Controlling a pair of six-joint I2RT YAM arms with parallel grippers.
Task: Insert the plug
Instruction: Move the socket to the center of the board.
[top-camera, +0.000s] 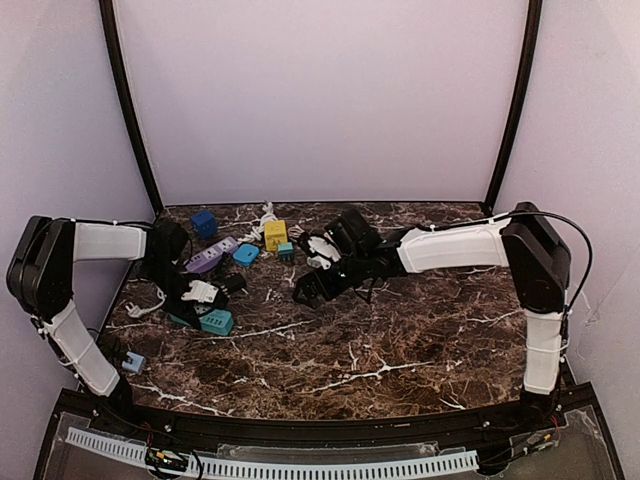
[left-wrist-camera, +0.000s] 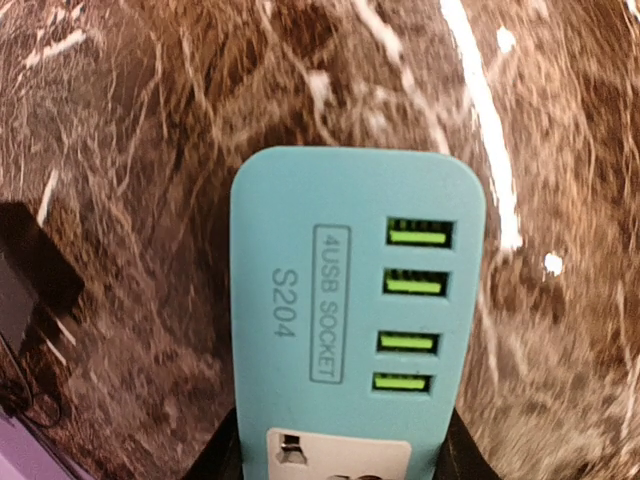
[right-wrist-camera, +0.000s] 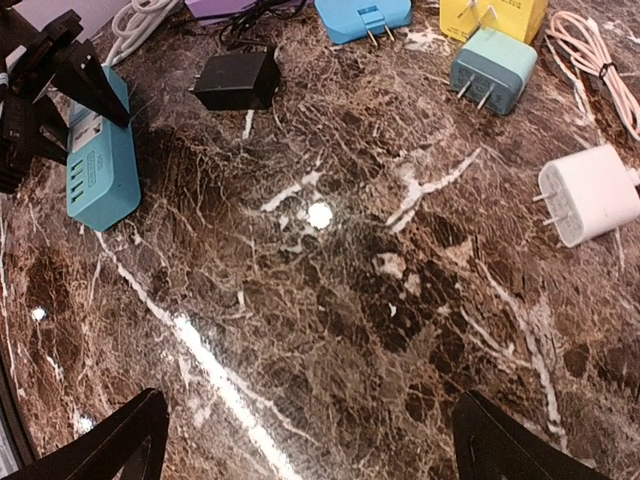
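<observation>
A robotics lab cell, built as a closed recording booth rather than a home or shop. A plain pale lilac backdrop (top-camera: 320, 100) shuts in the far side and both flanks, carried on bent black poles (top-camera: 127, 110). The left arm (top-camera: 100, 242) and right arm (top-camera: 450, 248) are bolted at the near edge of a dark marble-patterned table (top-camera: 400, 350). Along the near rim runs a slotted white strip (top-camera: 270, 468), possibly a cable duct. On the far left lie test pieces: a teal socket strip (top-camera: 215, 321) and coloured plug adapters (top-camera: 275, 234).

One teal power strip (right-wrist-camera: 100, 165), one purple power strip (top-camera: 205, 261) and several chargers, black (right-wrist-camera: 235, 80), blue (right-wrist-camera: 360, 14), yellow (right-wrist-camera: 493, 14), mint (right-wrist-camera: 495, 68) and white (right-wrist-camera: 592, 193), are pictured.
</observation>
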